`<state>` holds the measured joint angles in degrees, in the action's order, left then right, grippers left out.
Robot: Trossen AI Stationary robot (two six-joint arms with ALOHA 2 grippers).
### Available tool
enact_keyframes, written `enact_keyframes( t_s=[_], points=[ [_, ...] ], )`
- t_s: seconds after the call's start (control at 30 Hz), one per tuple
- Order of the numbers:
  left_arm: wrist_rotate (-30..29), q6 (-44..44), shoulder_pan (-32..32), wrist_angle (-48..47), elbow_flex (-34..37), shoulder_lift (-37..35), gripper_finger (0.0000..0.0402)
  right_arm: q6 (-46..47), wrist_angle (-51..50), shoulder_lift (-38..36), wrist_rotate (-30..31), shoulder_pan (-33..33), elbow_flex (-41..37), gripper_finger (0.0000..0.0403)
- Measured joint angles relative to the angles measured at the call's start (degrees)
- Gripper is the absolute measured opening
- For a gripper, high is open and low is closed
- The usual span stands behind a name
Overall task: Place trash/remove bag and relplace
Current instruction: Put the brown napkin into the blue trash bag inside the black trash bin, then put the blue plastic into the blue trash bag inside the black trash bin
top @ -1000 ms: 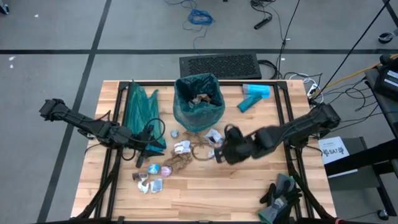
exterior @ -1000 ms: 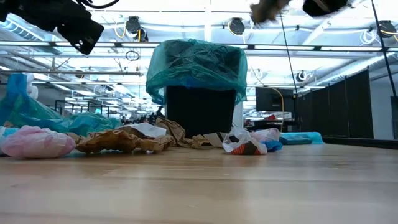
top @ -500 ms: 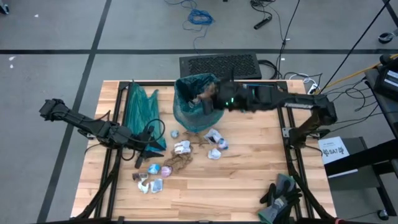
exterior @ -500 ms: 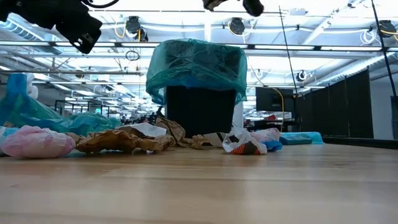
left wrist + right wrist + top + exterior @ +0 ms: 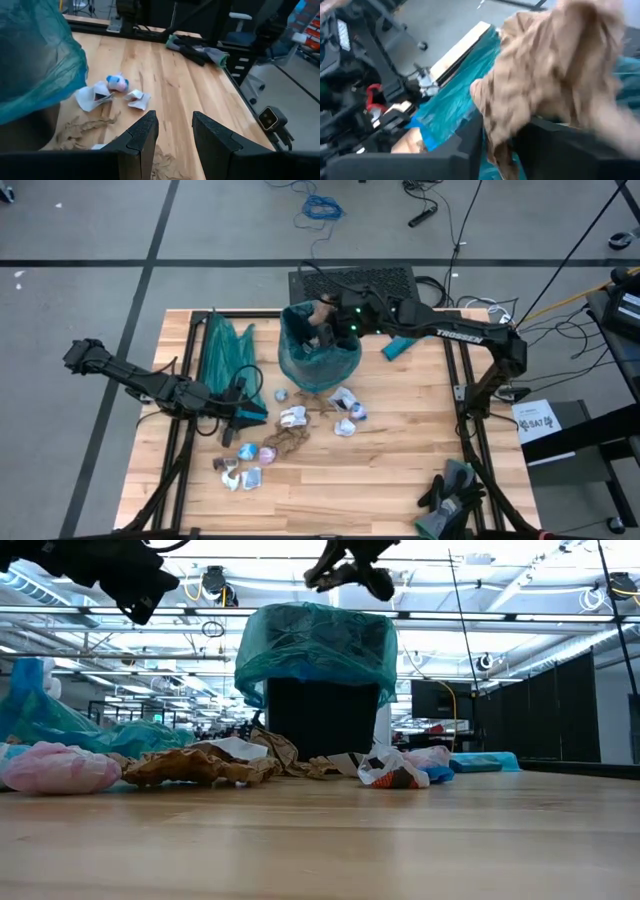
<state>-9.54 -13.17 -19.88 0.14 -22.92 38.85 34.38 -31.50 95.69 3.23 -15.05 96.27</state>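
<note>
The bin [image 5: 320,352] [image 5: 318,660], lined with a teal bag, stands at the table's far middle. My right gripper [image 5: 328,330] [image 5: 348,576] [image 5: 497,137] hangs over its mouth, fingers apart, with a crumpled brown paper scrap [image 5: 545,70] [image 5: 322,310] between them. More trash scraps [image 5: 285,438] [image 5: 195,766] lie on the table in front of the bin. My left gripper [image 5: 246,416] [image 5: 175,131] hovers open and holding nothing at the table's left, beside a loose teal bag [image 5: 222,350]. My right gripper has the brown paper scrap's lower part [image 5: 502,125] in the gap between its parted fingers, slanting down from the table's right side over the bin. The view is blurred, so I cannot tell whether the fingers touch it. The scrap is clear of the bin.
A light-blue pack [image 5: 410,332] lies right of the bin. Dark gloves [image 5: 452,490] [image 5: 197,50] sit at the near right corner. A black grid mat [image 5: 352,283] lies beyond the far edge. Bare wood spans the near middle.
My right gripper has swung from the scraps at the table's middle upward and toward the far edge, ending over the bin's mouth, turning as it went. The brown paper scrap went with it, lifted clear of the table. The left arm has kept still.
</note>
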Motion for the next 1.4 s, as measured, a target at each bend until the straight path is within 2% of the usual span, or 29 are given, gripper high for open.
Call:
enact_keyframes(
  t_s=[0.17,0.33,0.5,0.63,0.73,0.83,0.93,1.03,1.17,1.3,1.4],
  points=[
    [-0.1,-1.5,0.0,0.4,0.0,0.0,0.0127,-3.0,-0.6,0.9,-0.5,-1.1,0.0,0.0150],
    [-0.6,-1.5,0.0,0.7,0.0,0.0,0.0127,-5.5,-4.1,-0.1,-0.4,-1.5,0.0,0.0176],
    [-1.6,-1.5,0.0,0.6,0.0,0.0,0.0127,-6.1,-15.5,-3.7,1.0,-1.8,0.0,0.0179],
    [-3.0,-1.5,0.0,0.4,0.0,0.0,0.0127,-6.3,-26.4,-7.3,11.6,-0.1,0.0,0.0169],
    [-3.1,-1.5,0.0,0.4,0.0,0.0,0.0127,-5.1,-31.6,-10.9,14.7,1.4,-1.0,0.0162],
    [-3.1,-1.5,0.0,0.4,0.0,0.0,0.0127,-2.4,-33.0,-15.2,14.9,3.7,-5.8,0.0160],
    [-3.2,-1.5,0.0,0.3,0.0,0.0,0.0127,3.1,-32.8,-20.0,14.9,6.4,-13.9,0.0160],
    [-3.2,-1.5,0.0,0.3,0.0,0.0,0.0127,10.8,-28.7,-24.6,14.9,9.7,-24.1,0.0160],
    [-3.8,-1.5,0.0,0.2,0.0,0.0,0.0127,20.3,-15.7,-28.2,13.0,14.4,-36.7,0.0160],
    [-4.8,-1.5,0.0,0.2,0.0,0.0,0.0127,25.4,0.5,-28.1,10.1,18.2,-45.6,0.0160],
    [-4.9,-1.5,0.0,0.2,0.0,0.0,0.0127,28.2,6.7,-26.0,9.9,20.1,-49.8,0.0160]
  ],
)
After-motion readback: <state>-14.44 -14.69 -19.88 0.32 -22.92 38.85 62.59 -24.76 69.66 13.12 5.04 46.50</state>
